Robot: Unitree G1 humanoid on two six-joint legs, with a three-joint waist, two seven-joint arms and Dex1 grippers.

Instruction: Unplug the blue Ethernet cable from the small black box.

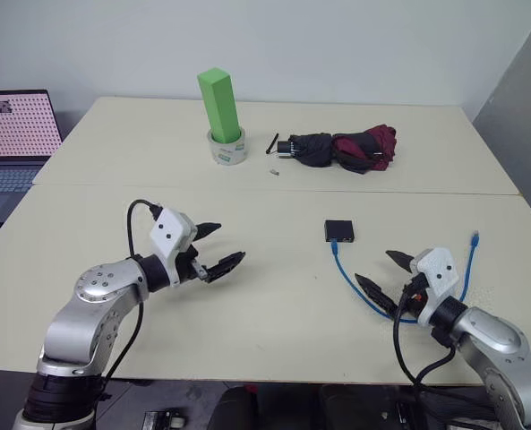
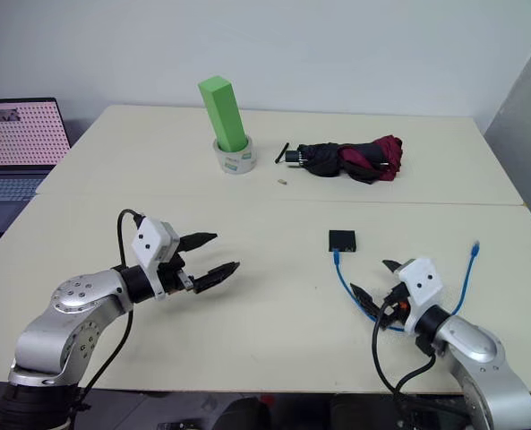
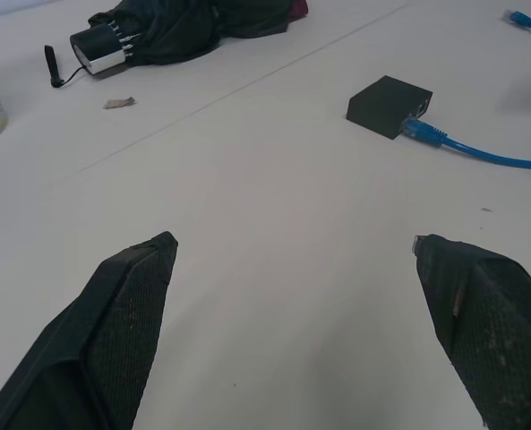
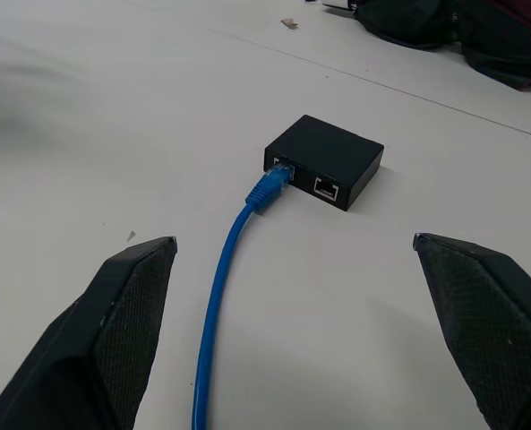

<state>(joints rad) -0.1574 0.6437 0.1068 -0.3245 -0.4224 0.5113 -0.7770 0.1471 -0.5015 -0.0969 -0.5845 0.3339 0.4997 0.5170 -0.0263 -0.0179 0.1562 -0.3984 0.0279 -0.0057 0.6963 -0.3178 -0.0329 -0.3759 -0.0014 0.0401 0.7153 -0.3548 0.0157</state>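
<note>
I am holding my right gripper (image 1: 389, 269) low over the near right part of the table (image 1: 274, 305), its two black fingers spread wide with nothing between them, and the blue Ethernet cable (image 1: 353, 285) is running across the tabletop just beneath and in front of it. My left gripper (image 1: 218, 248) is hovering over the near left side, also gaping fully and gripping nothing. Just beyond my right fingers the cable's plug is sitting in one port of the small black box (image 1: 339, 231), which is lying flat near the table's middle; the cable's other end is resting loose toward the right edge. Farther back, a folded umbrella (image 1: 341, 149) is lying beside a green block (image 1: 219, 104) standing in a tape roll (image 1: 227, 148), and a laptop (image 1: 12, 134) is glowing at far left
</note>
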